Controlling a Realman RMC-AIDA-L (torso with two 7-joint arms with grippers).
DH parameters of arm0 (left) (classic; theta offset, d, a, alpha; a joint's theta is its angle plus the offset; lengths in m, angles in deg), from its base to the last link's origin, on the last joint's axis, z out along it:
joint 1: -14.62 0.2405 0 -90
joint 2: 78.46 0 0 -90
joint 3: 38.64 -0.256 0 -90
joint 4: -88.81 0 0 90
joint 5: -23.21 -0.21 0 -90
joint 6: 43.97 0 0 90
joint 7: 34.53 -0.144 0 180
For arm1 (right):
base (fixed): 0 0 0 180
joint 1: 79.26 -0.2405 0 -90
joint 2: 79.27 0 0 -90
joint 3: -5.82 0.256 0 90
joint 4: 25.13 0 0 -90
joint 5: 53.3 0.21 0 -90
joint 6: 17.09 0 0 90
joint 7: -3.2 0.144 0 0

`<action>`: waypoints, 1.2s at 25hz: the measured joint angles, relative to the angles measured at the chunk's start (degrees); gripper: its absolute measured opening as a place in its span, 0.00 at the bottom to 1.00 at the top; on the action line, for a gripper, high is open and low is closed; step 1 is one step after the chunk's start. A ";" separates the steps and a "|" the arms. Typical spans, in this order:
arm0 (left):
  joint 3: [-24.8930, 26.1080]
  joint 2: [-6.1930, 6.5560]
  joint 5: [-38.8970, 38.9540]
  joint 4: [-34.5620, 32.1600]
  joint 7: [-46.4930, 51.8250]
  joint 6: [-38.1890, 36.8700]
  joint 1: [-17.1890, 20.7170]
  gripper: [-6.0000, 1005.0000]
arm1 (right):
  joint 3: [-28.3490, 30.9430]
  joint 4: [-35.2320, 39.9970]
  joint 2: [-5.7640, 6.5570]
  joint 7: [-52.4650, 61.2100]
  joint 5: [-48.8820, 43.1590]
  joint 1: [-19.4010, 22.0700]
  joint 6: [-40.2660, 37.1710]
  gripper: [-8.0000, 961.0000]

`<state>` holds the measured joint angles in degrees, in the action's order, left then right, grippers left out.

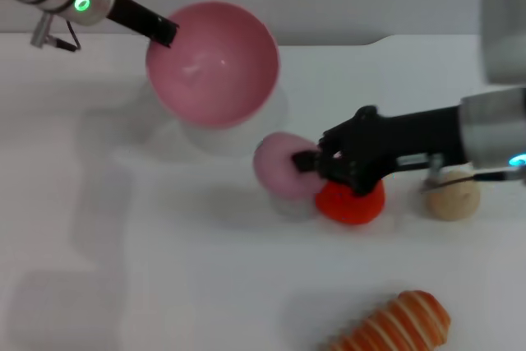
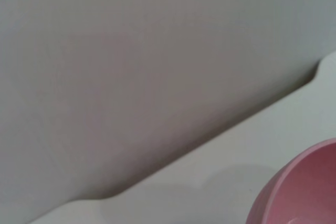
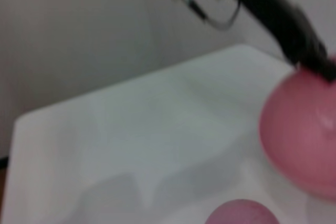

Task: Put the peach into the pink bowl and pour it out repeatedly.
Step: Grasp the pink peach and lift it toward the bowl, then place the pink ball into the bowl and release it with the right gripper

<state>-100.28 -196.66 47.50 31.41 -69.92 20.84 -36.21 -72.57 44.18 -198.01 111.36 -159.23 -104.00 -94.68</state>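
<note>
Gripping the pink bowl (image 1: 212,63) by its rim in the upper left of the head view, the left gripper (image 1: 165,30) holds it lifted and tilted, its hollow facing the camera. At centre frame the right gripper (image 1: 306,161) is clamped on the peach (image 1: 278,163), which sits just below the bowl, apart from it. An orange-red fruit (image 1: 352,201) lies under that gripper; a beige ball (image 1: 451,195) lies toward the right edge, and a striped bread roll (image 1: 399,322) at the bottom on the white table (image 1: 123,269).
</note>
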 joint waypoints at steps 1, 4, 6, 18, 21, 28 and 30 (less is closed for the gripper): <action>-0.61 -0.01 0.73 0.03 0.13 0.28 0.27 0.08 | 2.10 1.45 0.00 -0.07 0.14 0.23 -2.19 0.04; -3.41 0.13 4.75 0.07 0.32 1.80 1.64 0.08 | 7.39 6.42 -0.01 -0.17 0.31 1.06 -7.06 0.04; -3.69 0.12 5.27 0.01 0.33 2.07 1.78 0.08 | 10.47 9.91 0.00 0.00 0.35 1.34 -9.23 0.04; -13.23 -0.04 13.37 -3.48 3.31 4.18 1.09 0.08 | 17.70 8.34 0.05 -3.59 1.47 1.33 -2.33 0.04; -13.24 0.00 13.42 -3.78 3.41 3.99 0.90 0.08 | 17.67 5.52 0.16 -4.17 1.37 0.73 -0.13 0.05; -12.98 0.20 13.42 -3.70 3.35 3.12 0.83 0.08 | 17.73 3.10 0.22 -6.73 1.25 -0.08 0.61 0.09; -13.24 0.20 13.42 -3.54 3.27 2.87 0.80 0.08 | 17.67 3.05 0.16 -6.99 1.36 -0.17 0.67 0.11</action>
<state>-113.52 -196.45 60.92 27.87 -66.65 23.71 -35.40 -54.90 47.22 -197.85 104.37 -157.87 -104.17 -94.01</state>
